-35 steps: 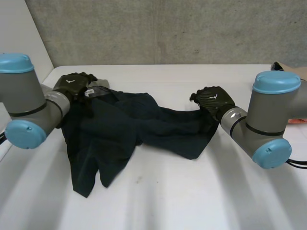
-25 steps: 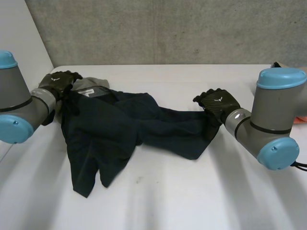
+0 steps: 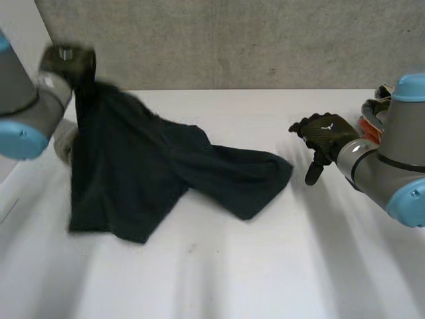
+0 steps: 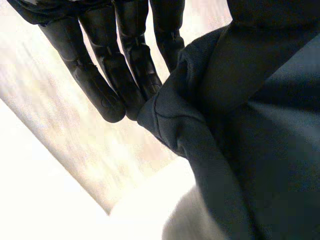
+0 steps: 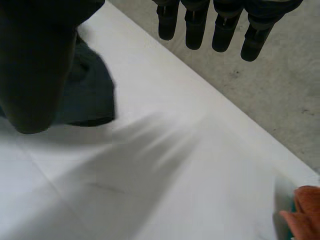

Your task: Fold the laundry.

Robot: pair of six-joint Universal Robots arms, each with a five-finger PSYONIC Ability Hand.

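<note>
- Fingers, left hand (image 3: 66,61)?
- Clamped on the dark garment (image 3: 153,166). Its fingers (image 4: 97,80) are nearly straight, with a bunched fold pinched at their tips, at the garment's upper edge.
- Where's the garment?
- It hangs from that raised hand at the far left. The rest lies spread on the counter (image 3: 265,266), trailing out toward the right.
- Right hand (image 3: 325,133)?
- Released. Those fingers (image 5: 195,27) are straight and holding nothing, above bare counter. It's just beside the garment's free end, not touching.
- Long axis?
- It runs from the lifted edge at the left hand down and across to the free end by the right hand. So the right hand is nearer that end, and the cloth lies toward its thumb side.
- Step?
- Looks like an early spread-out, with no fold made yet. My guess is the right hand has to take the free end so the piece can be stretched flat along that axis.
- Risk?
- With one pinch only, the bunch may stay twisted.
</note>
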